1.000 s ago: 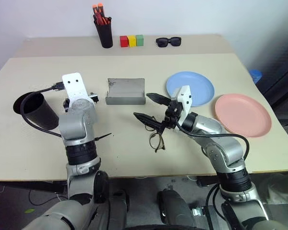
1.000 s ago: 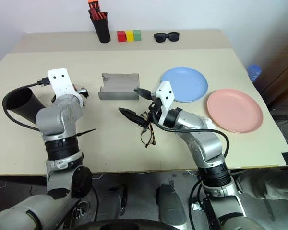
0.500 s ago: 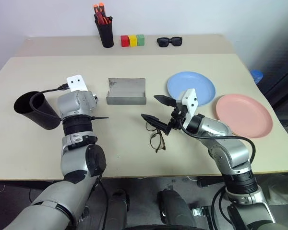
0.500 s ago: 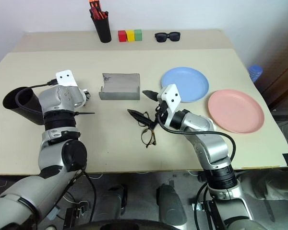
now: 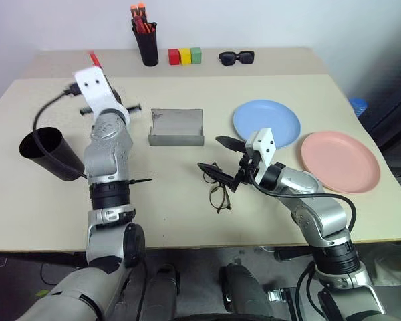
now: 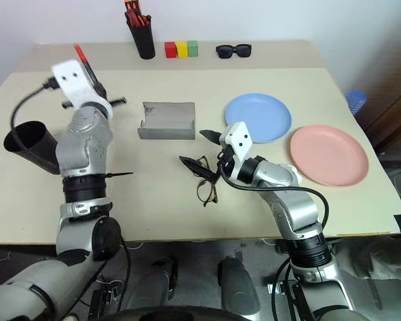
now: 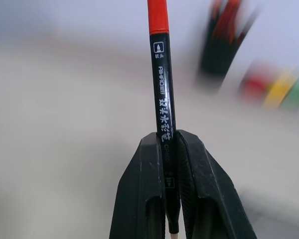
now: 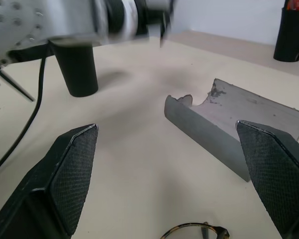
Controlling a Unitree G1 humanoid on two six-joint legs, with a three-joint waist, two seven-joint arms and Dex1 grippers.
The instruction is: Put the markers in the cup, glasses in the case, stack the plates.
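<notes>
Marker (image 7: 161, 84) step: you are pinching the red-ended pen in your left gripper (image 7: 171, 149), raised near the table's (image 5: 187, 214) far left corner. Next, you are needing the cup (image 5: 50, 154) at the left edge; right gripper (image 5: 217, 155) is gaping over the glasses (image 5: 218, 195).

The marker (image 7: 162, 94) looks like smooth glossy plastic, black barrel with white print and a red end. The fingers (image 7: 142, 199) pinching it are matt black with a fine rubbery grid texture. The case (image 8: 229, 124) is dull grey, scuffed and chipped at its edge. The table (image 5: 187, 214) is matt beige laminate, and the plates (image 5: 266, 124) look like smooth plastic.
</notes>
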